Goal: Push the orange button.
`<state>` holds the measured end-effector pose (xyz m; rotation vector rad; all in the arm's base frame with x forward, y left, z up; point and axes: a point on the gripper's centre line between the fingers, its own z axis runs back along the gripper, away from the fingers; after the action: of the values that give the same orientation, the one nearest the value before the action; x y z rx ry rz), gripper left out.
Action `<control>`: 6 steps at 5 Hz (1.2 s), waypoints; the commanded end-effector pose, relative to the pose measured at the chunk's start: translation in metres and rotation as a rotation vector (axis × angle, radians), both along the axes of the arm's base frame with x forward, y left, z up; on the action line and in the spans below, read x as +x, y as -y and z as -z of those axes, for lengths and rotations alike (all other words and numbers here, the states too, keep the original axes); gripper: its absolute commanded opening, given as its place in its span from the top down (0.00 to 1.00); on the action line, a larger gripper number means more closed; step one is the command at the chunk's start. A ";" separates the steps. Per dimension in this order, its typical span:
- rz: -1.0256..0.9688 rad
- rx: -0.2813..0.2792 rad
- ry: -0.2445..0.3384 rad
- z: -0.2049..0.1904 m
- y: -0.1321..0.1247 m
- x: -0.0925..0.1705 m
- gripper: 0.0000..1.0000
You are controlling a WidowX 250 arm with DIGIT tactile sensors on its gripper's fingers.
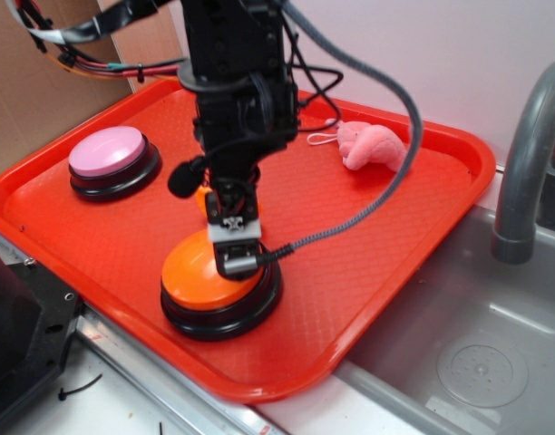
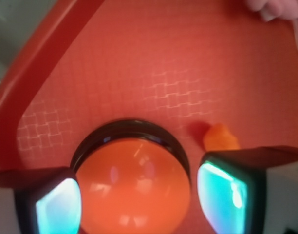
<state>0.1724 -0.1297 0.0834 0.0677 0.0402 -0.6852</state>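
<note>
The orange button (image 1: pixel 200 276), a glossy orange dome on a black round base, sits near the front edge of the red tray (image 1: pixel 395 236). My gripper (image 1: pixel 234 263) points straight down over it, with its tips a little above the dome's top and not touching it. In the wrist view the orange button (image 2: pixel 134 185) fills the gap between my two fingers. The gripper (image 2: pixel 139 200) is open and holds nothing, and its pads (image 2: pixel 59 207) stand wide on either side of the dome.
A pink-topped button (image 1: pixel 107 151) stands at the tray's back left. A pink plush toy (image 1: pixel 373 145) lies at the back right. A small orange piece (image 2: pixel 221 138) lies just behind the button. Right of the tray are a sink (image 1: pixel 477 344) and a grey faucet (image 1: pixel 522 163).
</note>
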 end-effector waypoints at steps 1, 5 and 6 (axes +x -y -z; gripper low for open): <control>-0.023 -0.021 0.054 -0.032 0.004 -0.007 0.00; -0.032 -0.064 0.071 -0.050 0.001 -0.010 0.00; -0.042 -0.067 0.066 -0.053 -0.001 -0.011 0.00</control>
<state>0.1610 -0.1230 0.1205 0.0579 0.0314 -0.6552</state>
